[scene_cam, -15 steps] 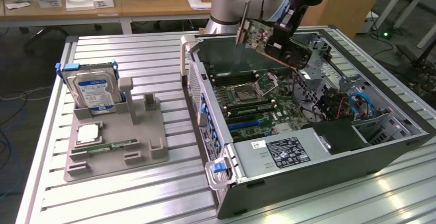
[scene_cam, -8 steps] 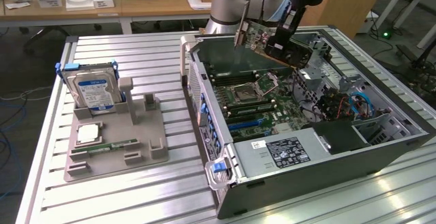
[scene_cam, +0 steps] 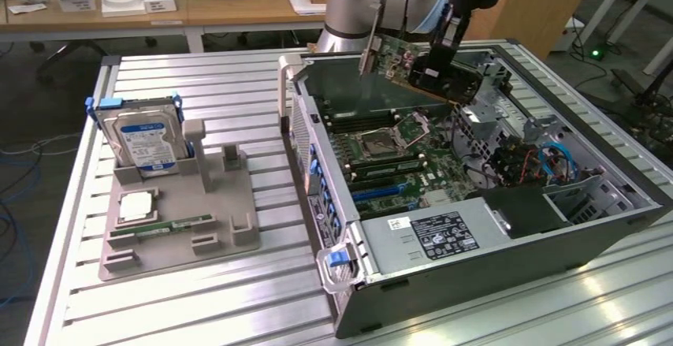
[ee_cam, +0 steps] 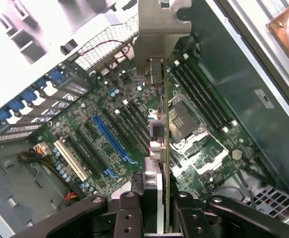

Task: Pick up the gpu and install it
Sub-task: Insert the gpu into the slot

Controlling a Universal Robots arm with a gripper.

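The gpu point(scene_cam: 405, 61), a thin card with a green face and a silver bracket at one end, hangs tilted above the open computer case point(scene_cam: 462, 243). My gripper point(scene_cam: 433, 68) is shut on it near its dark end. In the wrist view the gpu point(ee_cam: 160, 99) runs edge-on away from my gripper point(ee_cam: 159, 208), bracket end farthest, clamped between the fingers point(ee_cam: 129, 218). Below it lies the motherboard point(ee_cam: 109, 129) with its long blue slot point(ee_cam: 112, 141). The card is clear of the board and touches nothing.
A grey parts holder point(scene_cam: 179, 220) on the slatted table carries a silver hard drive point(scene_cam: 147, 145) with a blue-white label and a narrow green memory stick point(scene_cam: 173, 226). Drive cage and cables point(scene_cam: 526, 165) crowd the case at the exterior view's right. The arm's base point(scene_cam: 358, 7) stands behind the case.
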